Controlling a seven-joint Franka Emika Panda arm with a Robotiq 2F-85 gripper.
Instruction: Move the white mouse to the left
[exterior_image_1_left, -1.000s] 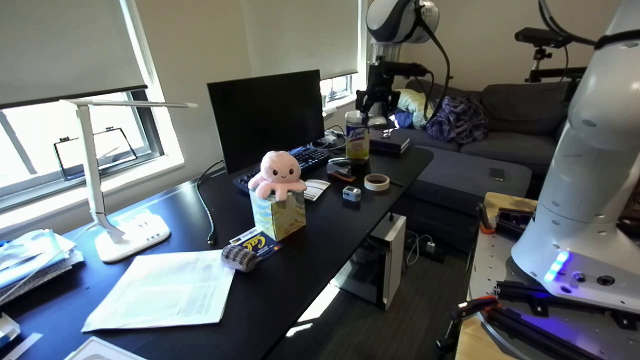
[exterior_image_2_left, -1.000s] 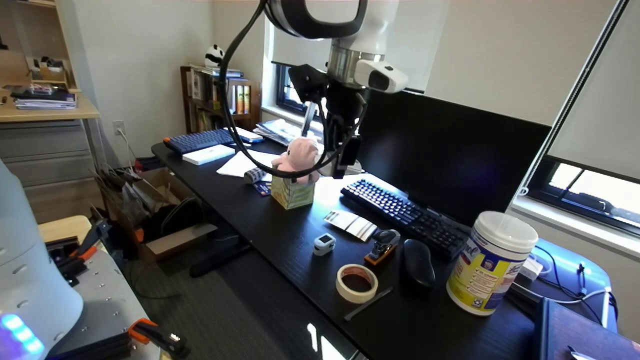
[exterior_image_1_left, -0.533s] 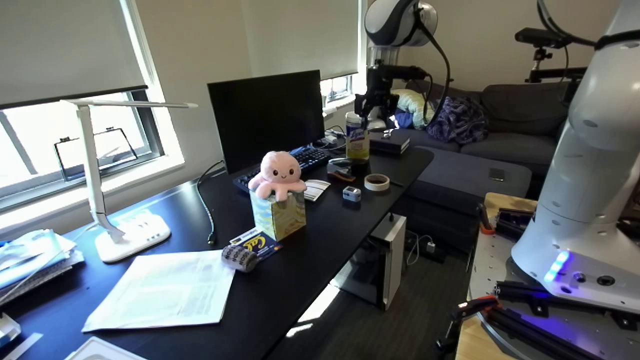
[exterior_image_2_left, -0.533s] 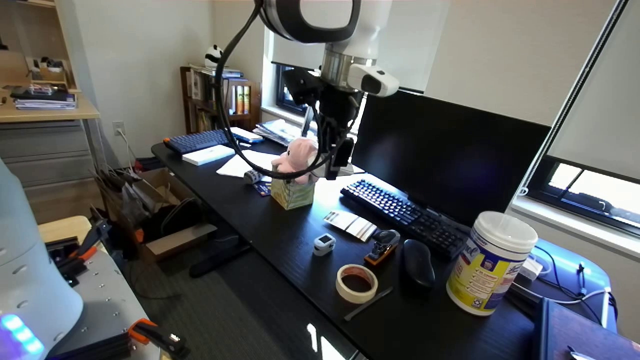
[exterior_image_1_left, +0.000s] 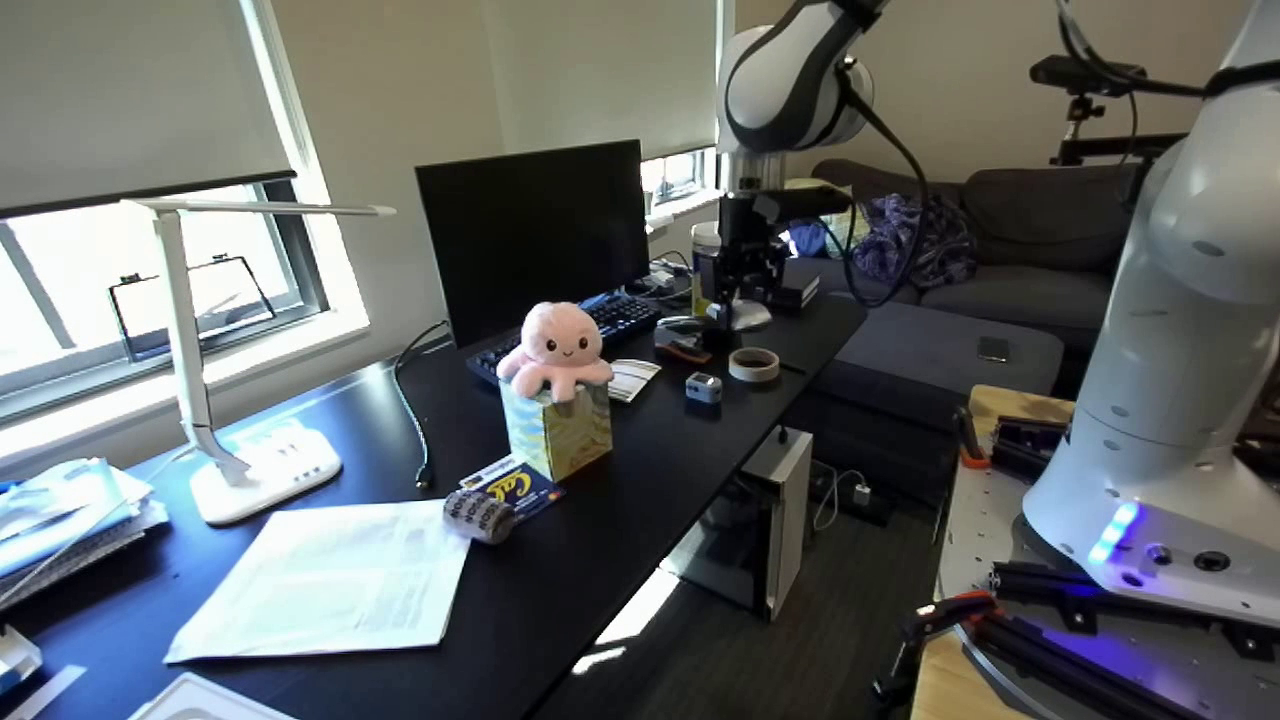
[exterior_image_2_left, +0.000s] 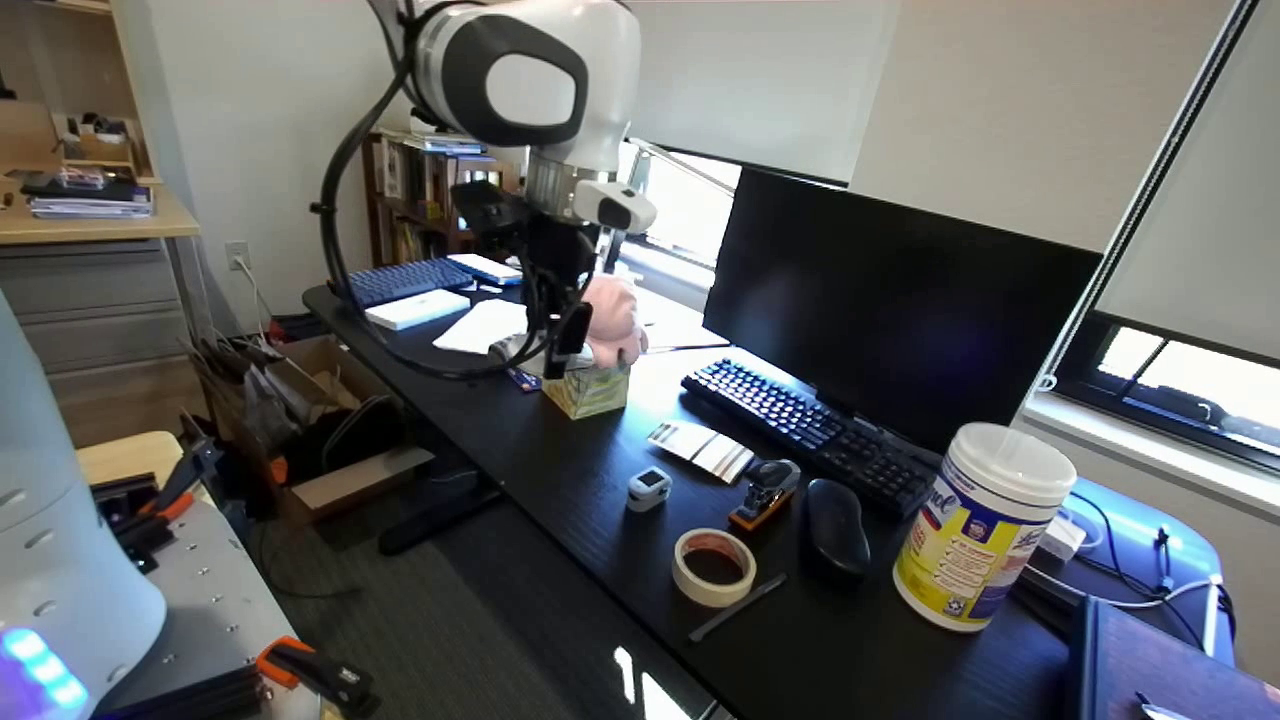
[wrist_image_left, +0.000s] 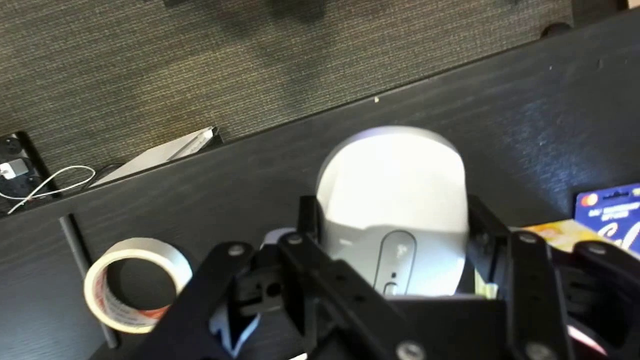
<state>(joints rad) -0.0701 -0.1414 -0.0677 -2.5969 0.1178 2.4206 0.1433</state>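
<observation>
- Nearest in the wrist view is the black pincer (wrist_image_left: 393, 220). Its two fingers (wrist_image_left: 308, 217) stand part way apart and squeeze the sides of the white mouse (wrist_image_left: 395, 175).
- The white mouse is up in the air over the bench (wrist_image_left: 260, 185). Dark parts of the pincer cover some of it, and one end shines so white that it is hard to make out.
- Down on the bench, a tape roll (wrist_image_left: 93, 287) hides the middle of a thin dark stick (wrist_image_left: 74, 242). A blue card (wrist_image_left: 612, 215) is cut off by the edge of that view.
- Behind the pincer, in an exterior view, part of a pink toy (exterior_image_2_left: 615, 315) is hidden.
- Farther back in an exterior view, the pincer hides part of a yellow tub (exterior_image_1_left: 702, 285); there its fingers are too dark to see well.
</observation>
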